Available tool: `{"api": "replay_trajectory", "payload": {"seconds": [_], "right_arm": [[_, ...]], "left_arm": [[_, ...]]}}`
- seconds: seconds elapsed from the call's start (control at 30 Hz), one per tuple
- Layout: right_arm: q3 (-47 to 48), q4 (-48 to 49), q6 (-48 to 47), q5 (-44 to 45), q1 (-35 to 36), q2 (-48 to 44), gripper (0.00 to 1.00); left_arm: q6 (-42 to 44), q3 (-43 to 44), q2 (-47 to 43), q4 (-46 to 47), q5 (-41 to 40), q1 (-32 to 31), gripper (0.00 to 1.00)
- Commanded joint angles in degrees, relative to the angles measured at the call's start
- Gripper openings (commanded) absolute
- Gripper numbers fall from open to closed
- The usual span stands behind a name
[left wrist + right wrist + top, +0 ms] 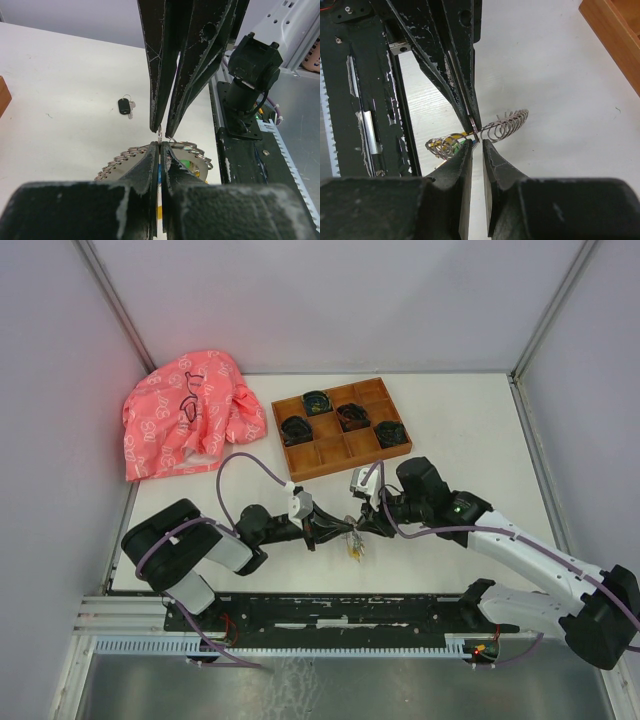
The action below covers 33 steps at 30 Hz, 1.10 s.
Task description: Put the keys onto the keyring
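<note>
Hanging well above the table (pixel 470 430) near the middle of its near edge, the keyring (pixel 122 161) is caught where the two arms meet tip to tip. The left gripper (pixel 159 147) has its fingers pressed tight together on the ring's wire. The right gripper (pixel 160 127) comes in from the opposite side, its fingers all but closed. Its tips are still slightly apart around the same thin upright loop of wire.

The keyring's long axis runs crosswise to the line of the two grippers, so its coiled wire spreads out to either side of the fingertips. The green tag (pixel 186 164) and yellow tag (pixel 196 173) sit within the loop, on the side toward the near edge.

The black key (pixel 124 106) lies flat on the table, apart from the keyring and farther in from the near edge. Its dark head lies lengthwise away from the left wrist camera, with silver metal beside it. Which way the blade points is too small to tell.

A wooden tray (pixel 300 468) with dark coiled bundles (pixel 297 427) stands toward the far edge. A pink cloth (pixel 185 415) is heaped at the far left corner.
</note>
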Motion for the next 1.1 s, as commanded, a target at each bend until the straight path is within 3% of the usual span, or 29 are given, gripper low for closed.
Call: {"api": "replay_trajectory", "payload": {"seconds": [0.0,0.33,0.5,0.8,1.07], "right_arm": [[0.20,3.89,0.29,-2.24,0.06,-0.71,0.20],[0.60,4.52,-0.05,-4.36,0.11,1.48,0.11],[1.46,3.27,-0.64,-4.90,0.06,2.28,0.01],[10.08,-11.34,-5.77,-3.48,0.69,5.47,0.01],[19.52,-25.51,-9.18,4.88,4.83,12.19,0.01]], "left_arm": [[0.39,0.46,-1.83,11.47,-0.21,-0.35,0.03],[0.01,0.58,-2.20,11.48,0.32,-0.30,0.03],[0.07,0.56,-1.92,11.51,0.54,-0.36,0.03],[0.59,0.74,0.30,11.54,2.36,-0.32,0.14],[-0.51,2.43,1.97,11.49,4.37,-0.31,0.19]]}}
